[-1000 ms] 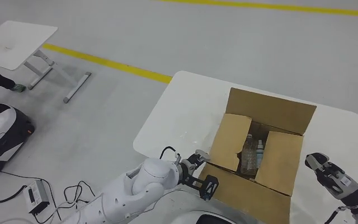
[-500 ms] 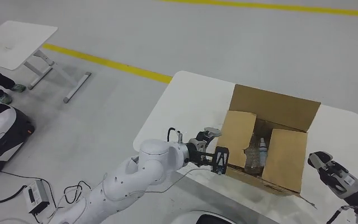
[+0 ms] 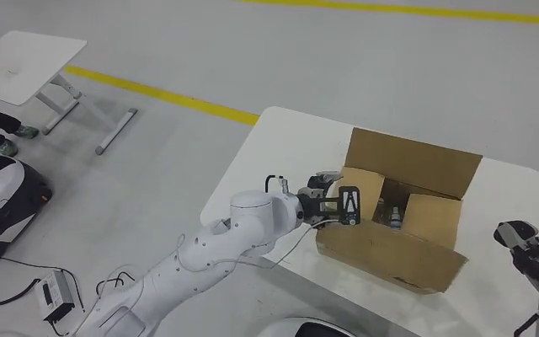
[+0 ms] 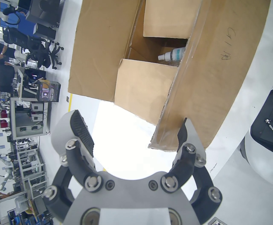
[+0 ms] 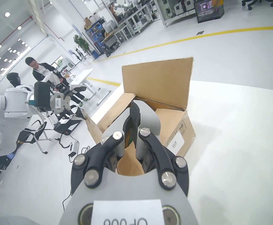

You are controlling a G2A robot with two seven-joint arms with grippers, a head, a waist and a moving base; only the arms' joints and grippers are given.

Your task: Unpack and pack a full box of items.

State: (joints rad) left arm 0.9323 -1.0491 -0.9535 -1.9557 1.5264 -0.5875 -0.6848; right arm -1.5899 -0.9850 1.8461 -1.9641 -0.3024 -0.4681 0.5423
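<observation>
A robotics lab with equipment racks (image 5: 136,17), office chairs (image 4: 42,53), yellow floor line (image 3: 160,94)

Holding the left arm (image 3: 221,253) stretched out from the lower left in the top view, bending at the elbow, with the left gripper (image 3: 340,206) turned on its side and its fingers (image 4: 82,132) standing wide apart. Holding the right gripper (image 5: 134,110) far off on the right side, fingers (image 5: 149,121) pressing together.
</observation>
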